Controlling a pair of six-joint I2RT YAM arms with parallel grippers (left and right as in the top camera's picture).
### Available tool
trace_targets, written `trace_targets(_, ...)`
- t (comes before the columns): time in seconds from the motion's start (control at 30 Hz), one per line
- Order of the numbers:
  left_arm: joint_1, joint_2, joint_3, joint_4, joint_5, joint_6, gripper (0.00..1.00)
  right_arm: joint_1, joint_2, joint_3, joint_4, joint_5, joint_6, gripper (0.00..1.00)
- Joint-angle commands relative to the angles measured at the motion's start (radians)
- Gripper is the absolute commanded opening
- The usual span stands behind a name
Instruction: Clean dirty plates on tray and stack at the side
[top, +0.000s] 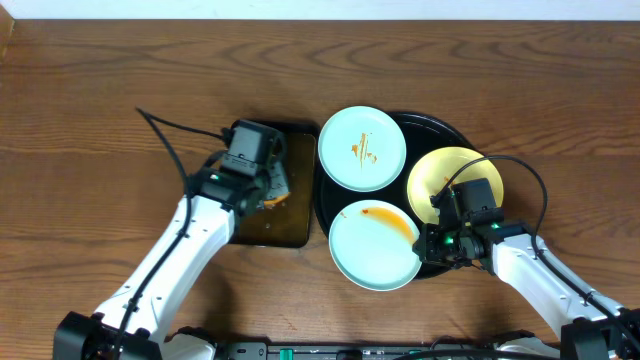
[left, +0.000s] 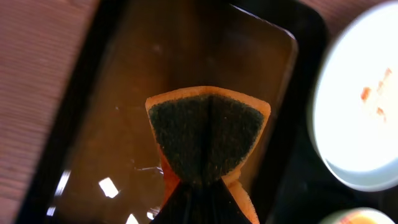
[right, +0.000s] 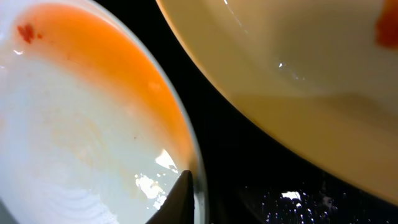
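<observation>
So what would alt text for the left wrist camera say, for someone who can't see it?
The left gripper pinches an orange sponge, dark scrubbing side showing, over a glossy rectangular dark tray. A sauce-flecked pale plate sits at right.

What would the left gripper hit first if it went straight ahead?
Probably the small dark tray: the sponge that the left gripper pinches would touch its floor first, though depth is unclear.

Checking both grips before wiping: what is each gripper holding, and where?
The left gripper pinches the sponge across its middle, folding it. The right gripper seems to pinch the near blue plate at its right rim.
</observation>
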Motion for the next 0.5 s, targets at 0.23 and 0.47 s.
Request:
trace_targets(0.23, 0.031, 0.001, -0.010, -0.003, -0.036, 0.009, 0.08, 0.007, 0.000, -0.010, 0.063, -0.002, 0.003, 0.01)
trace_targets(0.47, 0.031, 0.001, -0.010, -0.007, -0.036, 0.009, 0.08, 0.006, -0.042, 0.080, -0.026, 0.055, 0.002, 0.01)
